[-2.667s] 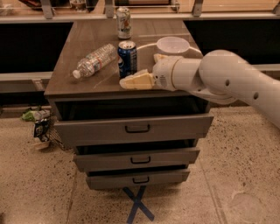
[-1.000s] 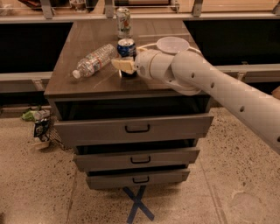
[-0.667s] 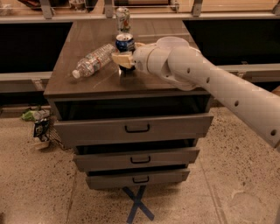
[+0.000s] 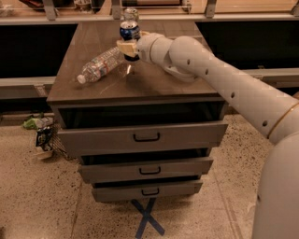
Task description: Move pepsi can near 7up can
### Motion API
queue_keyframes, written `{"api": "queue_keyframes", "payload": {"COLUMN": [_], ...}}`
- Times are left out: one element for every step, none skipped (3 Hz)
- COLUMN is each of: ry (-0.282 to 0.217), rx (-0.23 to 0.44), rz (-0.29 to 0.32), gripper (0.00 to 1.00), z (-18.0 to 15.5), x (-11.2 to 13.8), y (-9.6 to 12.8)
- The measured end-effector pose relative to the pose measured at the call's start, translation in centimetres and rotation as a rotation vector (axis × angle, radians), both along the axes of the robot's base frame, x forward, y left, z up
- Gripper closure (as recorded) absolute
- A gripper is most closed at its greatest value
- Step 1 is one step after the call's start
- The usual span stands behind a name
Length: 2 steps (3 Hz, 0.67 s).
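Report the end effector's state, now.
End effector: closed on the dark blue aluminium pepsi can, over the rear of the brown tabletop.

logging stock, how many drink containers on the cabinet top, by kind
cans: 2, pepsi can held in the claw over the back half of the top, 7up can behind it
bottle: 1, lying down
total: 3

We see what may be a lab or office test area: a grey three-drawer cabinet point(image 4: 187, 133) on a speckled floor point(image 4: 46, 205) marked with a blue tape cross point(image 4: 147, 217). The gripper point(image 4: 127, 47) grips the pepsi can point(image 4: 129, 30) above the cabinet top.
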<state>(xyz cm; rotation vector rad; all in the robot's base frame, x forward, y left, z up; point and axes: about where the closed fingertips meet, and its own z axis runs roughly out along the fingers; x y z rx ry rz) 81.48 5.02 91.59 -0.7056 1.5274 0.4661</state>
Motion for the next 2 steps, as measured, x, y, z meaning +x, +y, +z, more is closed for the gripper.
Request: {"api": "queue_keyframes", "payload": {"ry": [-0.003,0.013], "rx": [0.02,0.032], "rz": [-0.023,-0.07], "gripper": [1.0,1.0], "z": [1.1,1.1], "x": [3.4,6.4], "y": [0.4,1.0]}}
